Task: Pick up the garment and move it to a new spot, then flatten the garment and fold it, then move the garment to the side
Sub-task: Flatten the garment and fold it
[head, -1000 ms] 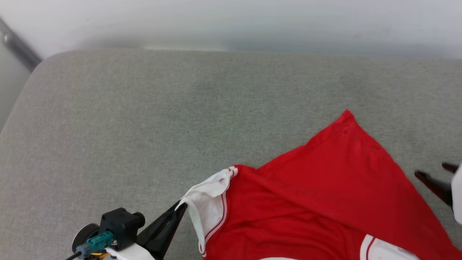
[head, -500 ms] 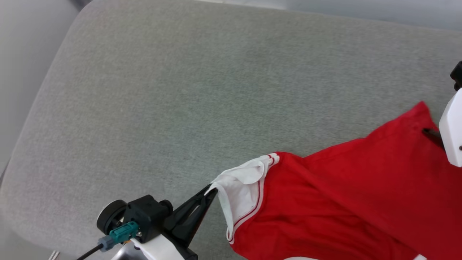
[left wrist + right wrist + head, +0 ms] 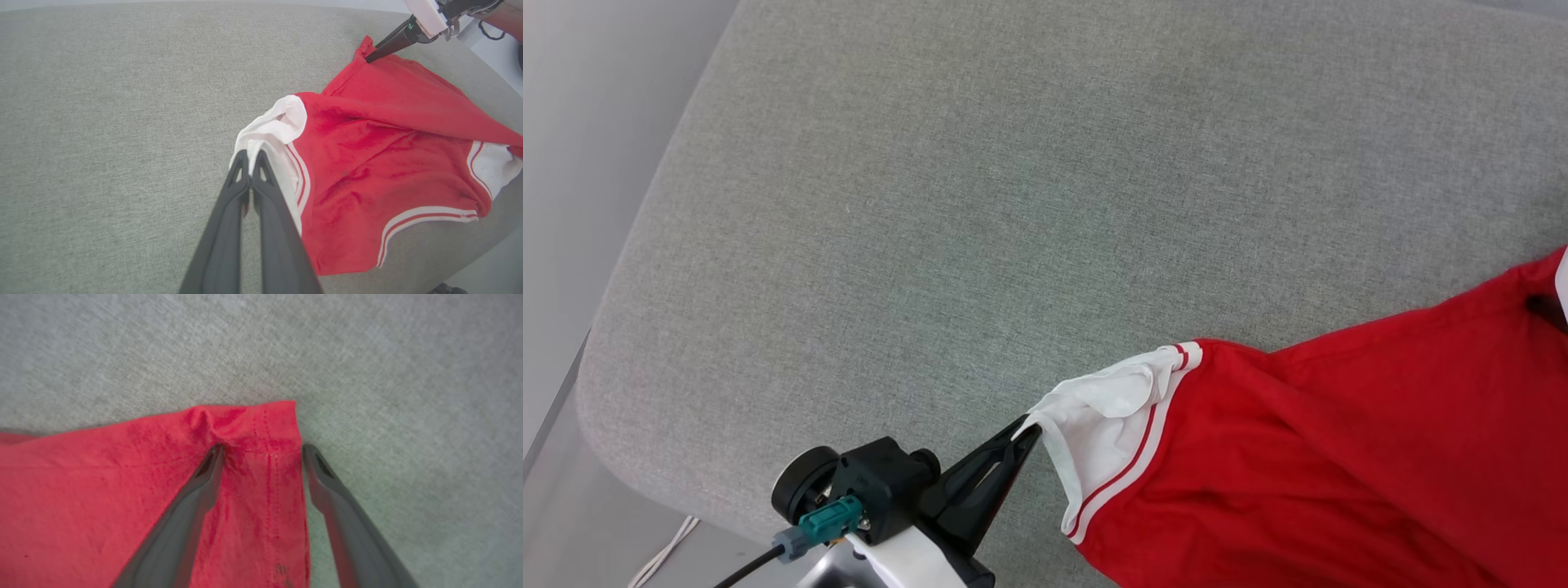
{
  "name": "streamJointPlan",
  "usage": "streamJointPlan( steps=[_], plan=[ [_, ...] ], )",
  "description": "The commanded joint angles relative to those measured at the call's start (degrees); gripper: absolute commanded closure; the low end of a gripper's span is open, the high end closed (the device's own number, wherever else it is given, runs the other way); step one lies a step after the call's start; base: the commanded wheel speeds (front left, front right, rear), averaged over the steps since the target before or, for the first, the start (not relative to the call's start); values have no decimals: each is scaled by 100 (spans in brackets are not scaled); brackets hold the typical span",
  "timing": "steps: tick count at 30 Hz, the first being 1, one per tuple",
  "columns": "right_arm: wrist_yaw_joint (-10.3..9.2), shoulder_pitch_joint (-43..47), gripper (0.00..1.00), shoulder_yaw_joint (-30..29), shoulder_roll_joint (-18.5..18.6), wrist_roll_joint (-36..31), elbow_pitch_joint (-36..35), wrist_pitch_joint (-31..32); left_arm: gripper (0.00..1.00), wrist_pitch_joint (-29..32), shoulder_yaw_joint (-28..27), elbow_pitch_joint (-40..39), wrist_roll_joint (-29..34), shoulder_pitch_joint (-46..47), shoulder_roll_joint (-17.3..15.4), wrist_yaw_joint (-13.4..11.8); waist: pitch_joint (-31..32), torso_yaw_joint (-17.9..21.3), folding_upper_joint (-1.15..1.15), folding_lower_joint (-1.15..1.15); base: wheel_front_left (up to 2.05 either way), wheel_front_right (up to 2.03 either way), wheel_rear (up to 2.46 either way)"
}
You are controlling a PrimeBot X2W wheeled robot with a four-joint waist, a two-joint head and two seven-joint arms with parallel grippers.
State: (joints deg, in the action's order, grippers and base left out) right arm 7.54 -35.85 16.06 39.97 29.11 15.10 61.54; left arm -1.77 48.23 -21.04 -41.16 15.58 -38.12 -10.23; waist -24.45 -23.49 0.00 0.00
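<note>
Sleeve [image 3: 282,122] sits pinched by the left gripper [image 3: 250,157], fingers closed; the right gripper [image 3: 263,449], fingers spread astride the hem [image 3: 245,414] of the garment [image 3: 367,143], should clamp firmly before lifting.

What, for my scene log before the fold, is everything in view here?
jersey: one, red with white sleeve panels and red-and-white striped trim, lying rumpled on the cushion's right part.
cushion: one, grey fabric, under everything.
cable: one, white, on the floor by the cushion's near left corner.
left gripper: one, dark fingers shut on the jersey's white sleeve.
right gripper: one, dark fingers open, straddling a red corner of the jersey, one on the cloth and one beside its edge.
</note>
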Motion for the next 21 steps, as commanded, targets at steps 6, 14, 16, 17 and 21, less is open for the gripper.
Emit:
streamJointPlan(
  steps=[6, 14, 16, 17, 21],
  plan=[
    [-9, 300, 100, 229, -85, 90, 438, -206, 100, -56, 11, 130, -35, 105, 43, 51, 90, 42, 0, 0, 0, 0, 0],
    [-8, -300, 100, 55, -274, 208, 413, -1107, 100, -123, -205, 151, -103, 49, -178, -50, 648, 431, 0, 0, 0, 0, 0],
    [-7, -347, 100, 43, -345, 298, 418, -1317, 100, -127, -293, 107, -130, 37, -272, -91, 827, 568, 0, 0, 0, 0, 0],
    [-7, -393, 100, 28, -363, 344, 402, -1422, 100, -123, -341, 71, -122, 46, -330, -107, 909, 640, 0, 0, 0, 0, 0],
    [-7, -532, 100, 28, -380, 506, 265, -1828, 100, -152, -588, -84, -99, 152, -568, -214, 1240, 941, 0, 0, 0, 0, 0]
  ],
)
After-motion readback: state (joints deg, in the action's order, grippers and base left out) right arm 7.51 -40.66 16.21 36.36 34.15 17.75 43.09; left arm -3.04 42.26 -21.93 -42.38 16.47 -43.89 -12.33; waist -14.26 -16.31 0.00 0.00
